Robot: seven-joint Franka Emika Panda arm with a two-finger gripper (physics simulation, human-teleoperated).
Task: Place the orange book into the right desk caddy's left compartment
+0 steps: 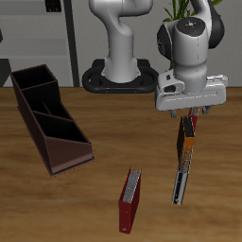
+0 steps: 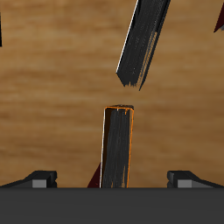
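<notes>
The orange book [image 1: 188,142] [image 2: 118,147] lies on the table, slim, with a dark face edged in bright orange. My gripper [image 1: 189,115] [image 2: 114,179] hovers straight above its far end. It is open, its fingers [image 2: 40,178] spread wide to either side of the book and not touching it. The book's far end is hidden under the gripper body. The right desk caddy [image 1: 43,115], a long dark maroon box with inner dividers, stands well off to the side and holds nothing that I can see. It is out of the wrist view.
A thin dark book [image 1: 181,181] [image 2: 143,44] lies just past the orange book, toward the table's front edge, almost in line with it. A dark red hardback [image 1: 129,200] [image 2: 220,21] lies near the front edge, between that book and the caddy.
</notes>
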